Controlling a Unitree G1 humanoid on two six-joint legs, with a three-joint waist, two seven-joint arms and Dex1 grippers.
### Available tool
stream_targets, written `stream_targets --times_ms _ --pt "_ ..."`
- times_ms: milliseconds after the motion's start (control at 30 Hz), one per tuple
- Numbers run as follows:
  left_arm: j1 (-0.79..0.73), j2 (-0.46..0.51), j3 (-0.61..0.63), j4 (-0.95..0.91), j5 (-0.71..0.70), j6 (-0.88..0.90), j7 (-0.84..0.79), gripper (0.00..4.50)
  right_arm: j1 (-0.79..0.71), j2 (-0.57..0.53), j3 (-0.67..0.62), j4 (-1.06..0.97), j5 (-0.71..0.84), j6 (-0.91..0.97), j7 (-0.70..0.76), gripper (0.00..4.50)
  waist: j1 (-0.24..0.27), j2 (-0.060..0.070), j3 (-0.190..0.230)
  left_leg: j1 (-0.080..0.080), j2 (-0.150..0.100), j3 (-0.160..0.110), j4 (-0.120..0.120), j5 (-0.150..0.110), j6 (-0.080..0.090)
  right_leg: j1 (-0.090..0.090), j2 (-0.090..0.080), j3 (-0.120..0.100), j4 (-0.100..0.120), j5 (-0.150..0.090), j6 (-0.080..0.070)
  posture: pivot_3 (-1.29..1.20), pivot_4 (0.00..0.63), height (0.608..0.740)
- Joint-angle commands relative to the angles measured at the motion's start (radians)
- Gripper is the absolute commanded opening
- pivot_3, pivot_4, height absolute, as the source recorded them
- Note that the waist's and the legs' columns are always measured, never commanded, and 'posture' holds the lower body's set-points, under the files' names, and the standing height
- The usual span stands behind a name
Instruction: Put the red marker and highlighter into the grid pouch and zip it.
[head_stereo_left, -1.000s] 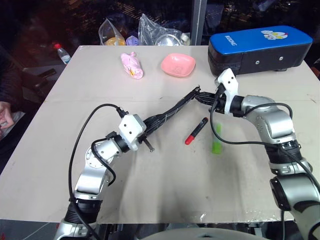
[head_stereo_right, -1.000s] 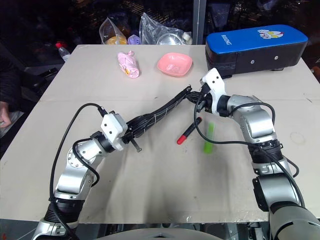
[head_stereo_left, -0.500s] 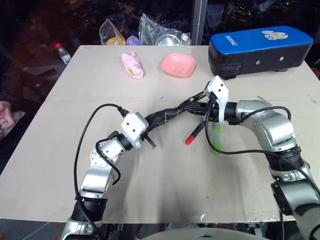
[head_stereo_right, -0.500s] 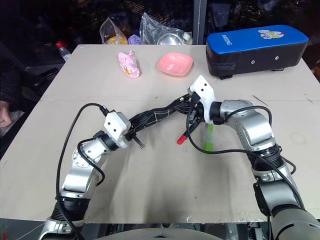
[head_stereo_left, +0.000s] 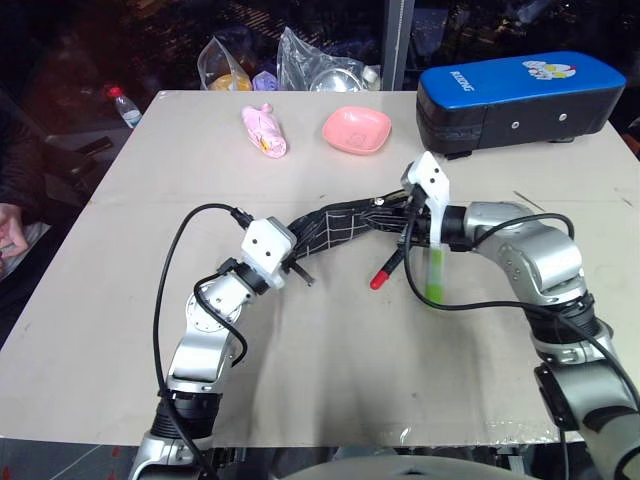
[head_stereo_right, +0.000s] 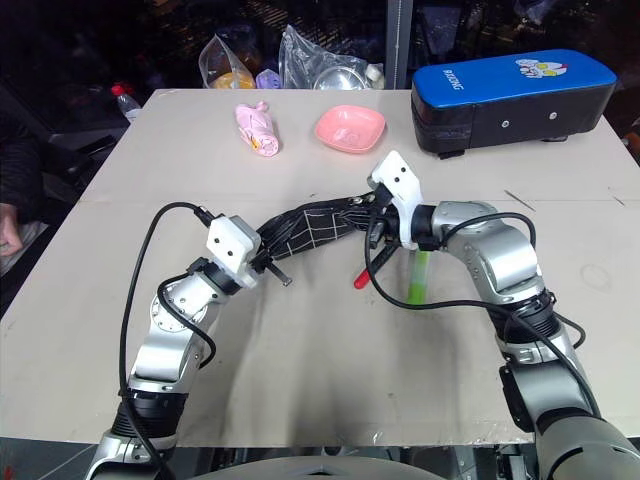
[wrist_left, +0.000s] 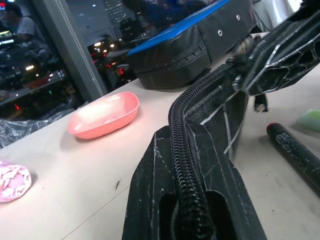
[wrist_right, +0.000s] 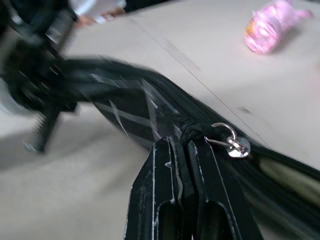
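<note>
pouch stretched between both grippers, zipper being worked open

left gripper (head_stereo_left: 293, 262) pinches one end of the grid pouch (head_stereo_left: 335, 226), fingers pressed together on the fabric right at the zipper line. right gripper (head_stereo_right: 374, 212) is clamped on the other end, fingers closed just beside the small metal ring of the zipper pull (wrist_right: 229, 141).

the pouch hangs above the table (head_stereo_left: 330, 370) as a fairly straight band between the two hands. judgement: it is held taut from both ends so the slider has something to run against; one hand anchors, the other works the zipper. whether the mouth is open enough yet i cannot tell.

red marker (head_stereo_left: 393, 263) lies on the table just below the right gripper, near its fingers. highlighter (head_stereo_left: 434, 273) lies beside it, on the far side from the left gripper, under the right forearm. both outside the pouch, so loading and zipping are not yet done.

writing: blue-and-black hard case (head_stereo_left: 515, 95), beyond the right gripper, carries white lettering and a cartoon print on its lid; too small to read surely. marker's black end has print, unreadable.
</note>
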Motion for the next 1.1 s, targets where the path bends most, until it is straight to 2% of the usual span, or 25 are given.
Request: stream_targets --times_ms 33,233,500,667,1100 --pt "-0.013 0.0 -0.017 -0.012 0.005 -0.023 -0.007 0.04 -0.032 0.036 0.024 -0.05 0.022 0.001 -0.011 0.0 0.0 0.0 0.0 0.0 0.0 0.0 0.0 0.0 0.0 0.0 0.0 0.0 0.0 0.0 0.0 0.0 0.15 0.726" --pt "-0.017 0.004 -0.044 -0.006 0.027 -0.045 -0.02 0.04 -0.062 0.098 0.066 -0.048 0.029 0.012 -0.013 0.0 -0.002 0.0 0.0 0.0 0.0 0.0 0.0 0.0 0.0 -0.001 0.0 0.0 0.0 0.0 0.0 0.0 0.15 0.726" --pt "0.003 0.001 -0.06 -0.007 0.039 -0.069 -0.025 0.04 -0.062 0.093 0.107 -0.056 0.05 0.027 0.04 0.0 -0.001 0.0 0.0 0.0 0.0 0.0 0.0 0.0 0.0 -0.002 0.0 0.0 0.0 0.0 0.0 0.0 0.15 0.726" --pt "0.011 -0.004 -0.082 -0.011 0.028 -0.088 -0.053 0.04 -0.068 0.115 0.085 -0.046 0.088 0.055 0.053 0.0 -0.002 0.0 0.0 0.0 0.0 0.0 0.0 0.0 0.0 -0.002 0.0 0.0 0.0 0.0 0.0 0.0 0.15 0.726" --pt "0.05 0.044 -0.104 -0.032 -0.021 -0.121 -0.155 0.04 -0.117 0.013 0.034 0.096 0.127 0.041 0.183 0.0 -0.001 0.0 0.0 0.0 0.0 0.0 0.0 0.0 0.0 -0.002 0.0 0.0 0.0 0.0 0.0 0.0 0.15 0.726"
